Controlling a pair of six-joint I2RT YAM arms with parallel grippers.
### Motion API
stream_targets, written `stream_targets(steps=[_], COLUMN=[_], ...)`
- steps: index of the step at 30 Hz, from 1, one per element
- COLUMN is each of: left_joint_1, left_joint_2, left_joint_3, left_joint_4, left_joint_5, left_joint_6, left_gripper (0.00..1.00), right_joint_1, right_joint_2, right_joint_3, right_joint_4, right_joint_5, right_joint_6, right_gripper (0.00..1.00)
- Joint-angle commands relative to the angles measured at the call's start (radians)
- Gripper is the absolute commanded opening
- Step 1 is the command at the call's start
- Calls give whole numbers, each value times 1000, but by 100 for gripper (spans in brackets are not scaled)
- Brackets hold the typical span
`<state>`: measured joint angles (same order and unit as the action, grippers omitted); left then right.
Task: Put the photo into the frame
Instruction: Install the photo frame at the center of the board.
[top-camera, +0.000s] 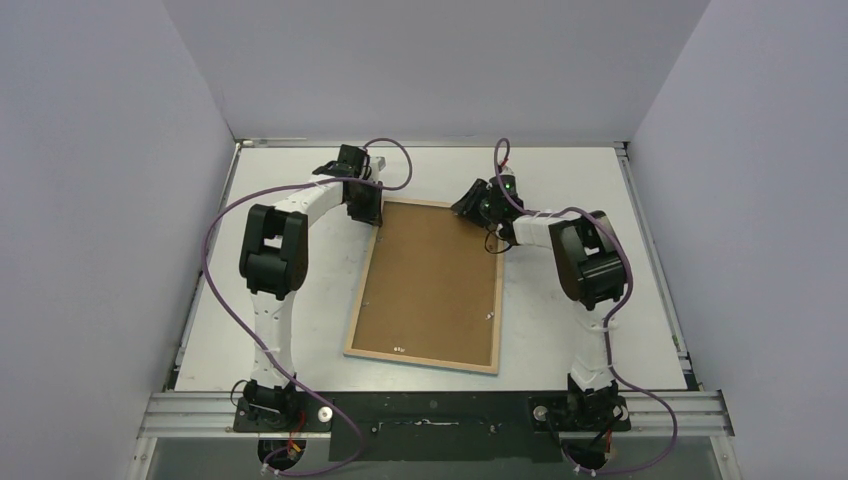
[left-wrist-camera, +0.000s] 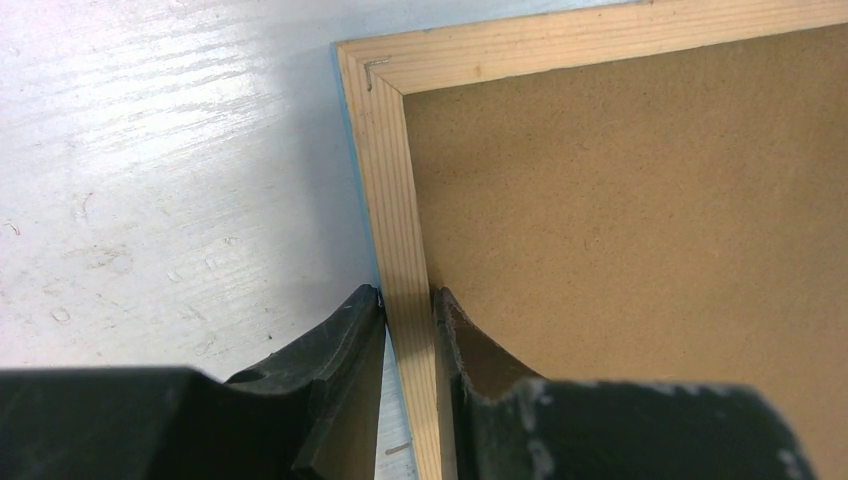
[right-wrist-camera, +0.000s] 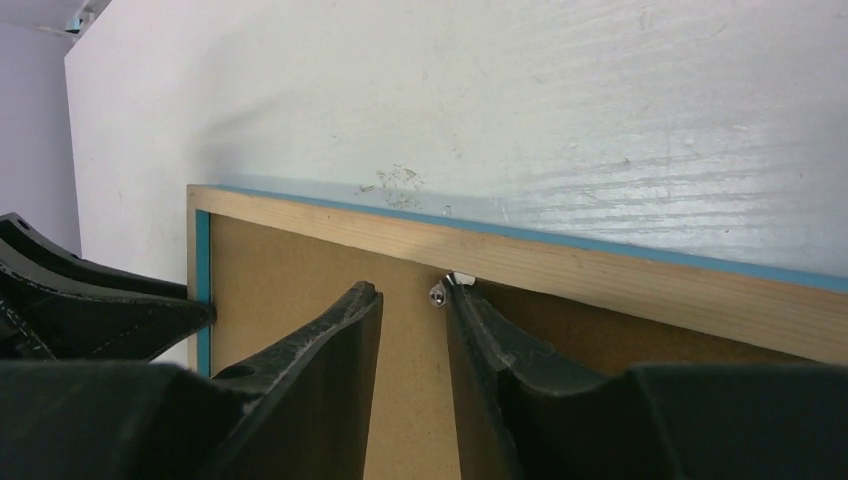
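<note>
**Now: hold the rail, work the tab**

My left gripper is clamped on the frame. One finger sits outside its left wooden rail and the other inside, against the backing board, just short of the far-left corner. My right gripper hovers at the far rail with its fingers a little apart and nothing gripped between them. The small metal tab, where the board meets that rail, is right at the tip of one finger.

As I judge it, the step in hand is to turn that tab, either to free the board or to lock it down; I cannot tell which. To do it well, I want the left clamp firm and low so the frame cannot slide or pivot on the table. I should push the tab sideways with one fingertip, along the rail, rather than bearing down on the board. A thin tab will likely slip off a blunt finger, so a short, slow stroke suits it best.

The frame lies face down in the middle of the table, between my two arms and a little askew. Its pale wood back faces up, and the bright blue shows only as a thin line along the outer edge and a strip on the inner side of the left rail. The plain brown board fills the opening. The photo is in none of my views, and I cannot tell whether it lies under the board.
</note>
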<state>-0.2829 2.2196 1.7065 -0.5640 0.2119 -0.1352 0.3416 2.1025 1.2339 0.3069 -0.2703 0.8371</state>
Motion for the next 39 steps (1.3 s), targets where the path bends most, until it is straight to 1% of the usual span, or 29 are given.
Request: stream_targets(steps=[1,3,6,9,11,13,16,20,24,28,32,39], left_joint_1=[-30,-17,-6,-6,-6,-5,-4,-5,-5,-4,-4,-4], left_joint_2=[66,56,37,22,15,5,-4,-4,0,-1,3,5], left_joint_3=[-38,-47,-61,-76,-85,-96,-110,-111,-109,-112,-114,-114], left_joint_4=[-87,-81,-76,-75,-76,-69,-58,-50,-45,-46,-46,-50], left_joint_5=[13,13,10,7,7,8,15,33,45,49,52,47], left_joint_6=[-16,-44,-61,-64,-69,-76,-86,-99,-105,-104,-103,-106], left_gripper=[15,16,17,19,20,22,25,27,27,28,28,28], right_joint_1=[17,-3,-34,-53,-55,-57,-69,-77,-74,-62,-54,-31], right_joint_2=[-72,-129,-230,-317,-362,-399,-441,-445,-382,-350,-305,-259], right_joint_3=[32,89,112,116,118,99,43,-10,-17,-27,-17,0], right_joint_4=[-70,-177,-293,-478,-615,-726,-805,-845,-871,-856,-837,-818], right_joint_5=[-108,-84,-45,34,124,201,237,212,154,157,165,249], right_joint_6=[-75,-109,-142,-209,-286,-329,-357,-377,-371,-365,-357,-316], right_gripper=[37,42,51,60,64,69,73,77,78,77,72,64])
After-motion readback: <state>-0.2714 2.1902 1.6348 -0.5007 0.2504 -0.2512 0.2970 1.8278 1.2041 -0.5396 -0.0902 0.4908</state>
